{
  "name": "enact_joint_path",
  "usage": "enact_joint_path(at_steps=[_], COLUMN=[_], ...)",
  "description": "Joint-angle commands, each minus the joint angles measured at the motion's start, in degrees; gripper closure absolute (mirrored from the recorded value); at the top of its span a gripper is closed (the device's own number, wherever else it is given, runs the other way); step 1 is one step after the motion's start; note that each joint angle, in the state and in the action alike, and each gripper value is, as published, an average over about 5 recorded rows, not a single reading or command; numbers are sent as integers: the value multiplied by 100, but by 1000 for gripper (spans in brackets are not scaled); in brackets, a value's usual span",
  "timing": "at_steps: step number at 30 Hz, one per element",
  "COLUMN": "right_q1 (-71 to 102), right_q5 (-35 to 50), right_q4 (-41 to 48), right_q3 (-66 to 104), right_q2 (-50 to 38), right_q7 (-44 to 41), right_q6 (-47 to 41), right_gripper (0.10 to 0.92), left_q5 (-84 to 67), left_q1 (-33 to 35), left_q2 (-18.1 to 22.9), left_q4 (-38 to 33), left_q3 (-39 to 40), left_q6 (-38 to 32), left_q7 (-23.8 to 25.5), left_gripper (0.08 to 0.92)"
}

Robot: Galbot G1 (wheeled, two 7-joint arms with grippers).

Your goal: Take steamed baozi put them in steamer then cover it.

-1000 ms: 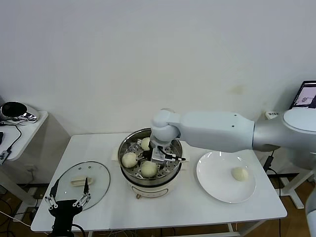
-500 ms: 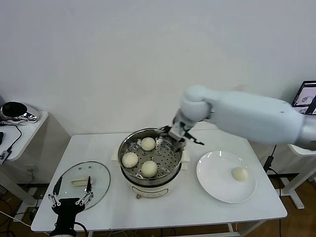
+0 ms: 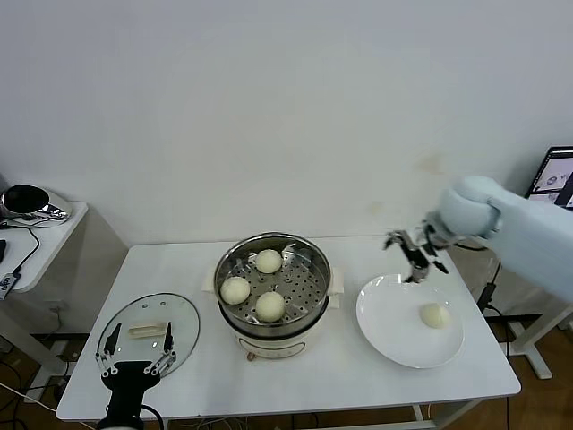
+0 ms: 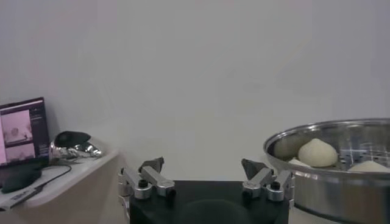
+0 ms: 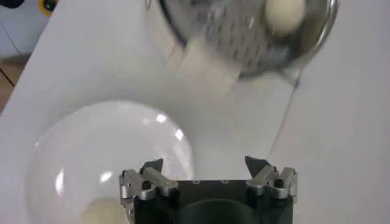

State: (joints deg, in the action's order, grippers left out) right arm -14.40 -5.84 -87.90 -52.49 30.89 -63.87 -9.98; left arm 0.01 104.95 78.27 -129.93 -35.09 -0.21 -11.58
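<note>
White surface (image 3: 376,372) sits in front of a plain white wall (image 3: 269,107). There's a flat white plate (image 3: 394,336) at about 3 o'clock on it. Off at 9 o'clock a smaller side table (image 3: 54,237) holds a shiny dark rounded gadget (image 3: 27,199) with a black cable (image 3: 27,246) trailing off it. Way over at 3 o'clock, the edge of a lit screen (image 3: 557,170) peeks in.

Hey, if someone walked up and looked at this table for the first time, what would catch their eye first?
Probably the shiny steamer at the table's centre, uncovered, with three baozi on its perforated tray. To its right, the open right gripper hovers over the far edge of a white plate holding one last bun. The glass cover lies flat at front left, just beyond the open left gripper.
</note>
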Motion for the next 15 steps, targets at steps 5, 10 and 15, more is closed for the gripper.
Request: enact_joint_path(at_steps=[5,10,15], right_q1=[2589,2868,2998], right_q5=[-1069,-1365,-1633], right_q4=[809,1367,1740], right_q3=[2143,2391,2473], right_q2=[-460,13,397], right_q7=[-22,88,109], right_q6=[-7,64,129], right_gripper=[203,203,203], left_q5=[42,44,40], left_q1=[46,121,167], left_q2=[21,33,55], left_q4=[31,-24,-85], left_q3=[36,-20,-66], left_q6=[-15,-21,-15], left_q7=[-5,-7,-7], left_gripper=[177,177,177])
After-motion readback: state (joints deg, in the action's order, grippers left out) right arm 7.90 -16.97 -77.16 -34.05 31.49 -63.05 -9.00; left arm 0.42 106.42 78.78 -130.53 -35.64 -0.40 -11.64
